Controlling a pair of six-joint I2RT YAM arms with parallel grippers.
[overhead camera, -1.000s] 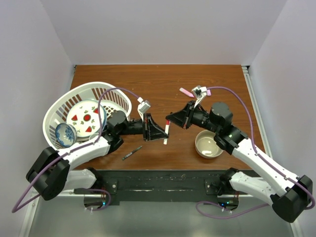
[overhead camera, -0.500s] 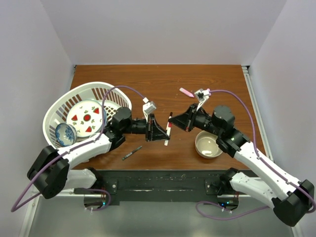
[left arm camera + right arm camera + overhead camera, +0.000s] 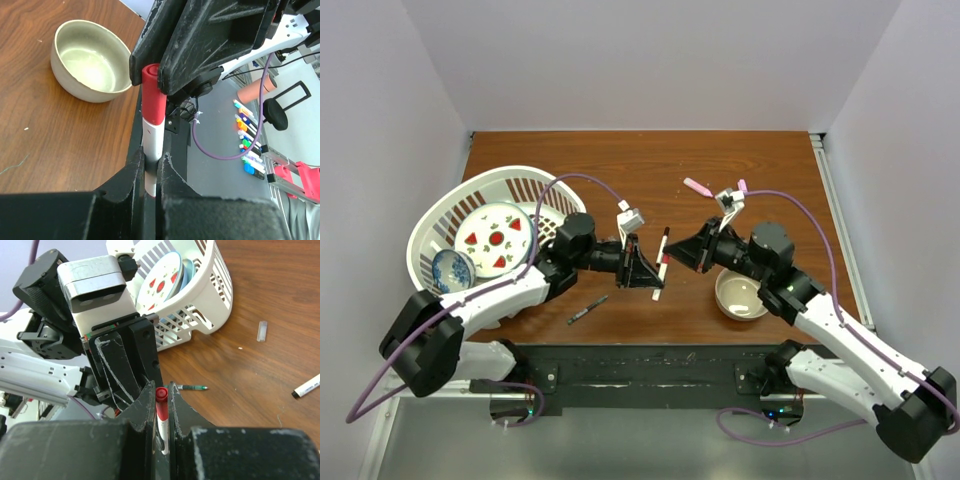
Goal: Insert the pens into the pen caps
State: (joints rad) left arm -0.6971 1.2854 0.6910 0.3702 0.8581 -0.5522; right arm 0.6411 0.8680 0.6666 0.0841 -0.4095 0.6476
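White pen (image 3: 152, 137) pinched in left pincer (image 3: 151, 162) carries red cap (image 3: 153, 97) pinched by right pincer (image 3: 161, 386).

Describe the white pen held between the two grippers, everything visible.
The white pen is a slim, smooth, plastic-looking barrel with a glossy red cap on one end. Whether the cap is fully seated cannot be told. The pen is held off the table between the two arms, lying crosswise to both sets of fingers. The left gripper is shut on the white barrel and the right gripper is shut on the red cap. Nothing else touches it.
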